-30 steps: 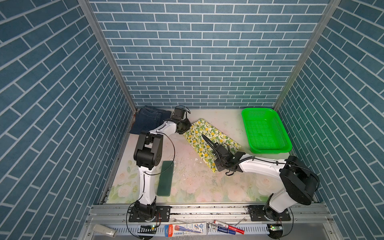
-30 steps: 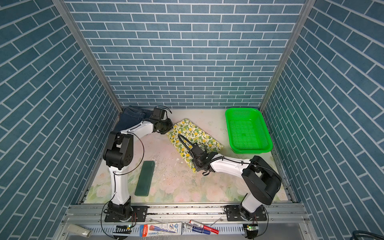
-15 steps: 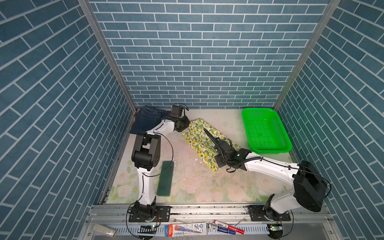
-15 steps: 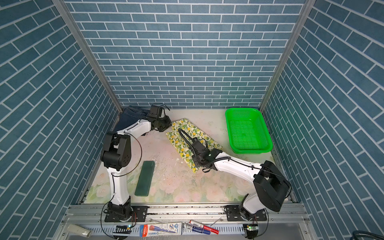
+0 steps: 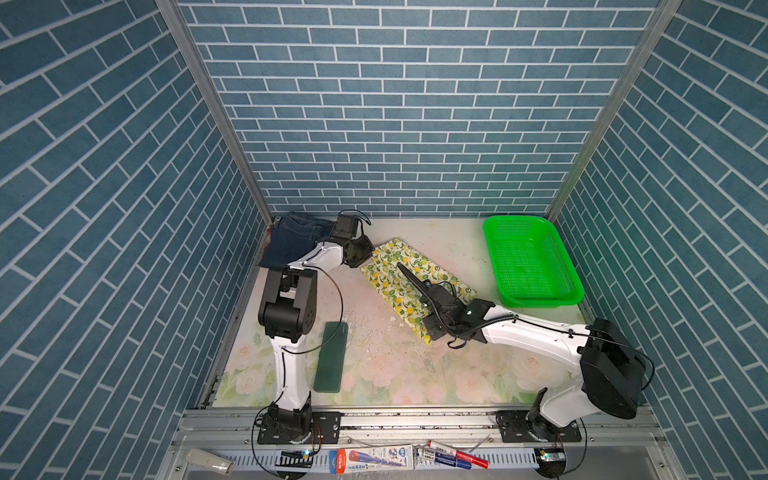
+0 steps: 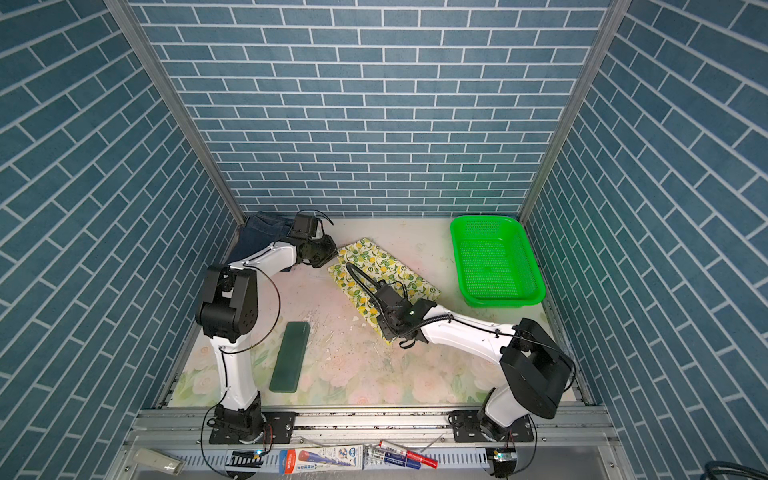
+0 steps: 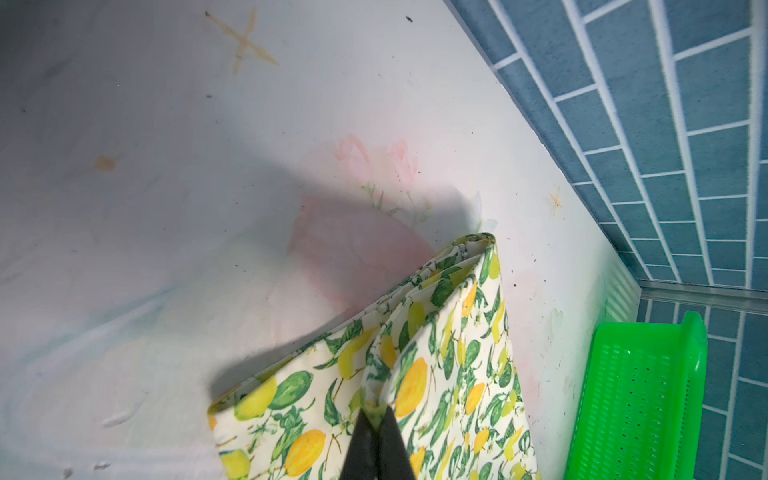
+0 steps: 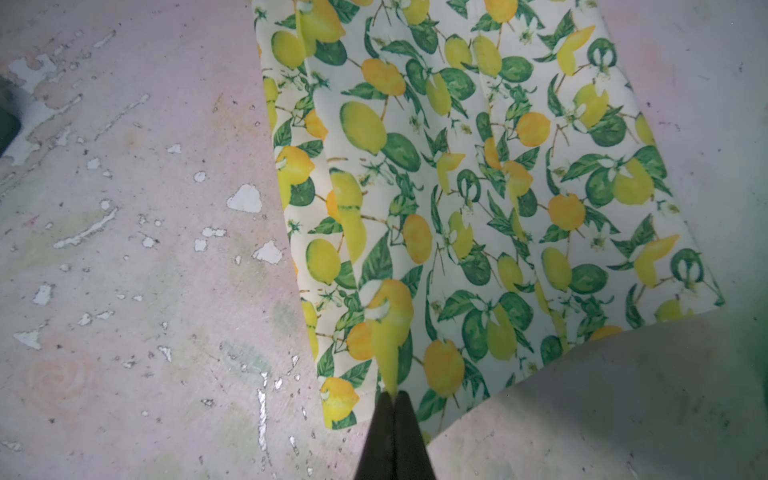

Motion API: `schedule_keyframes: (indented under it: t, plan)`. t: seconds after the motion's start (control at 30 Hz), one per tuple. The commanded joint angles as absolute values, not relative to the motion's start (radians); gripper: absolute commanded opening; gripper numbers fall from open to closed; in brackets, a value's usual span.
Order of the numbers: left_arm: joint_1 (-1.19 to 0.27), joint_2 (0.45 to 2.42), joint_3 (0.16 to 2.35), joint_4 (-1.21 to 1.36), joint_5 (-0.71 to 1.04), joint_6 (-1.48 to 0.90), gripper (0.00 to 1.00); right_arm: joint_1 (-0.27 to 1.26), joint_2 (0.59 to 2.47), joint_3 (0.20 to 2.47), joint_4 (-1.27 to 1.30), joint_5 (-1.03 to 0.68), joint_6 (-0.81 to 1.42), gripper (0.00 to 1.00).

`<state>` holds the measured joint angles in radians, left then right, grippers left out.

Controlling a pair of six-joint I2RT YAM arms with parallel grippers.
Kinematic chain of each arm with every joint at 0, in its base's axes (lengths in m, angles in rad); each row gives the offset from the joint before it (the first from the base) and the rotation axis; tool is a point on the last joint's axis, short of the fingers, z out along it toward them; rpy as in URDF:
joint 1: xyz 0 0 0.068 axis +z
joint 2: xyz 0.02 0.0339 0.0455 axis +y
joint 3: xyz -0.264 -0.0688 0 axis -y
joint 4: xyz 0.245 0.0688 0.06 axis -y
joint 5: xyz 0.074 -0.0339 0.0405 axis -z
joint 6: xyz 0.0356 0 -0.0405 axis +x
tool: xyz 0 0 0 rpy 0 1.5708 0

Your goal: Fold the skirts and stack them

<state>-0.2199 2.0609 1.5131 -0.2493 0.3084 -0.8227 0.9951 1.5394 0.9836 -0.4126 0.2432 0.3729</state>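
Pinching lemon skirt point(image 5: 390, 257) ends: left claw point(image 7: 376, 409) clamped on the hem farthest from the green basket point(image 5: 536, 299), right claw point(image 8: 391, 395) clamped on the opposite edge. Skirt lies flat beside basket, apart; bare surface point(image 5: 465, 253) between. Denim skirt point(image 5: 291, 241) well beyond.

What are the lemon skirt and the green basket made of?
The lemon skirt looks like thin woven cloth, matte: it lies in soft folds and puckers where the right hand pinches it. Cotton or not, I cannot tell. The green basket looks like hard moulded plastic, slightly glossy, with rows of small holes in its walls and floor.
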Motion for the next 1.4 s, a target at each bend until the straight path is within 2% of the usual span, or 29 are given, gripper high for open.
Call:
schedule_keyframes:
  t: [0.0, 0.53, 0.6, 0.63, 0.67, 0.7, 0.77, 0.83, 0.97, 1.1, 1.37]
  plan:
    - [-0.207, 2.084, 1.494, -0.231, 0.31, -0.804, 0.0, 1.015, 1.577, 1.021, -0.404, 0.201, 0.419, 0.0]
    - [-0.206, 2.086, 1.426, -0.273, 0.255, -0.799, 0.02, 1.018, 1.597, 0.967, -0.369, 0.109, 0.431, 0.01]
    - [-0.205, 2.075, 1.425, -0.28, 0.25, -0.798, 0.08, 1.019, 1.591, 0.966, -0.374, 0.094, 0.424, 0.04]
    - [-0.206, 2.07, 1.423, -0.286, 0.246, -0.798, 0.17, 1.019, 1.586, 0.964, -0.375, 0.091, 0.422, 0.07]
    - [-0.204, 2.065, 1.423, -0.291, 0.243, -0.796, 0.33, 1.018, 1.576, 0.962, -0.378, 0.088, 0.422, 0.11]
    - [-0.206, 2.059, 1.424, -0.299, 0.236, -0.792, 0.45, 1.019, 1.566, 0.961, -0.38, 0.087, 0.421, 0.17]
    - [-0.205, 2.045, 1.421, -0.31, 0.225, -0.791, 0.58, 1.016, 1.545, 0.962, -0.385, 0.089, 0.416, 0.27]
    - [-0.205, 2.034, 1.417, -0.319, 0.214, -0.789, 0.67, 1.005, 1.528, 0.964, -0.39, 0.087, 0.414, 0.36]
    - [-0.205, 2.017, 1.425, -0.338, 0.193, -0.769, 0.67, 0.953, 1.493, 0.946, -0.374, 0.052, 0.43, 0.44]
    - [-0.206, 2.012, 1.44, -0.345, 0.188, -0.741, 0.61, 0.887, 1.468, 0.928, -0.361, 0.054, 0.48, 0.47]
    - [-0.206, 2.005, 1.432, -0.343, 0.175, -0.706, 0.63, 0.777, 1.501, 0.913, -0.345, 0.094, 0.563, 0.53]
